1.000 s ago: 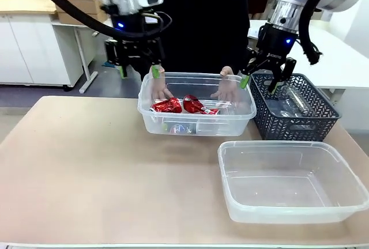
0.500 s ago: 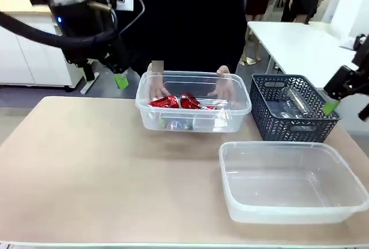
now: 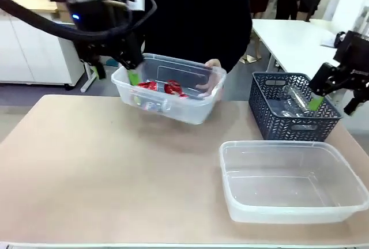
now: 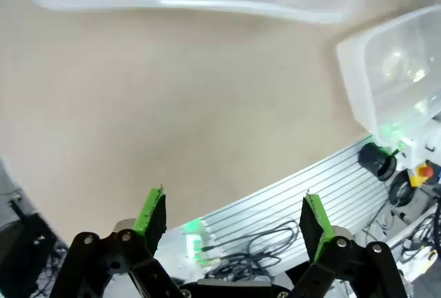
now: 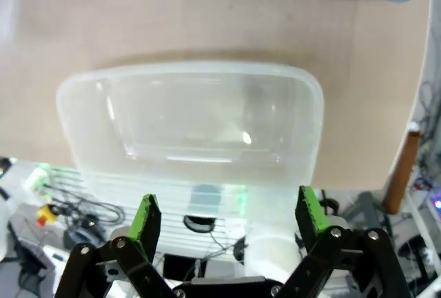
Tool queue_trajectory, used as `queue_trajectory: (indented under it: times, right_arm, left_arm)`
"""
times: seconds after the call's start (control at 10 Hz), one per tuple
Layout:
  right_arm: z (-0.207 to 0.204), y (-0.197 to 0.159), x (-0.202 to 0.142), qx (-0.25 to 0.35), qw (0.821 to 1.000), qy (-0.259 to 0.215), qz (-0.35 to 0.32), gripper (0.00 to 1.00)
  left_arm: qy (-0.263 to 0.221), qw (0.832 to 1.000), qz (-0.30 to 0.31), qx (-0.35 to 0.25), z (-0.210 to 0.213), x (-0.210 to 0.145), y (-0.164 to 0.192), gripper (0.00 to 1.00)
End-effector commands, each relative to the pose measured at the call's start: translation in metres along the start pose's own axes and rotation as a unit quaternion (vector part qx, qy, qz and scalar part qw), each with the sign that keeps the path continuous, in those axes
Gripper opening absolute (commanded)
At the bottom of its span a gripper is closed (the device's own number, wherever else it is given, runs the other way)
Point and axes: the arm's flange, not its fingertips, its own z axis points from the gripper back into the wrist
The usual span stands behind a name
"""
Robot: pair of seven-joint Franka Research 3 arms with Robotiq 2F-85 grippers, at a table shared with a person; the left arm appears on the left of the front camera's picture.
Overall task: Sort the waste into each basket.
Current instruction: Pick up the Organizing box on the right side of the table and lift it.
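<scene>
Watching from the front, I see the red cans (image 3: 158, 86) lying in the far tub (image 3: 190, 110), which a person's hand (image 3: 209, 85) holds tilted at the far edge of the counter (image 3: 86, 162). The near tub (image 3: 288, 214) sits empty at the front right. What looks like a clear bottle (image 3: 293, 100) lies in the dark lattice basket (image 3: 271, 123) behind it.

The left claw (image 4: 233, 216) hangs just beside the far tub's left end, fingers wide apart and holding nothing. The right claw (image 5: 227, 215) is off to the right near the lattice basket, also spread and empty.

The cans look light and thin-walled, with dented sides. I judge they will give under a hard squeeze and may slip on the smooth metal. A moderate grip across the middle of the body seems safest. The bottle looks lighter and springy, and likely to roll or squirm out. The firmer neck or shoulder may hold better than the soft belly. Because the tub is tilted, the cans may slide as a claw reaches in.
</scene>
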Motion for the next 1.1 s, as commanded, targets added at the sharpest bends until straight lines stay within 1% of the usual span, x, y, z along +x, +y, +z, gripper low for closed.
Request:
queue_trajectory:
  times: [0.0,0.1,0.2,0.3,0.4,0.6,0.7,0.8,0.9,1.0]
  right_arm:
    - [-0.054,-0.032,-0.004,-0.031,0.998,0.042,-0.029,1.00]
    - [-0.085,-0.052,-0.004,-0.040,0.994,0.053,-0.082,1.00]
    - [-0.110,-0.059,-0.007,-0.040,0.994,0.057,-0.089,1.00]
    - [-0.122,-0.057,-0.010,-0.051,0.994,0.046,-0.086,1.00]
    - [-0.091,-0.051,-0.011,-0.032,0.996,0.063,-0.059,1.00]
    - [-0.091,-0.051,-0.011,-0.032,0.996,0.063,-0.059,1.00]
    - [-0.114,-0.058,-0.014,-0.037,0.995,0.065,-0.069,1.00]
    - [-0.129,-0.051,-0.001,-0.069,0.991,0.087,-0.076,1.00]
    - [-0.141,-0.049,0.001,-0.070,0.990,0.101,-0.067,1.00]
    - [-0.145,-0.053,-0.004,-0.073,0.990,0.101,-0.069,1.00]
  left_arm:
    - [0.053,0.998,-0.007,-0.018,-0.064,0.037,-0.066,1.00]
    - [0.055,0.998,-0.018,-0.003,-0.095,0.048,-0.101,1.00]
    - [0.080,0.996,-0.045,-0.022,-0.123,0.053,-0.132,1.00]
    - [0.096,0.994,-0.049,-0.025,-0.142,0.056,-0.148,1.00]
    - [0.067,0.997,-0.033,-0.019,-0.116,0.027,-0.119,1.00]
    - [0.067,0.997,-0.033,-0.019,-0.116,0.027,-0.119,1.00]
    - [0.084,0.995,-0.042,-0.032,-0.144,0.040,-0.146,1.00]
    - [0.085,0.995,-0.001,-0.046,-0.163,0.040,-0.154,1.00]
    - [0.071,0.996,0.043,-0.038,-0.184,0.041,-0.163,1.00]
    - [0.063,0.995,0.074,-0.017,-0.202,0.044,-0.171,1.00]
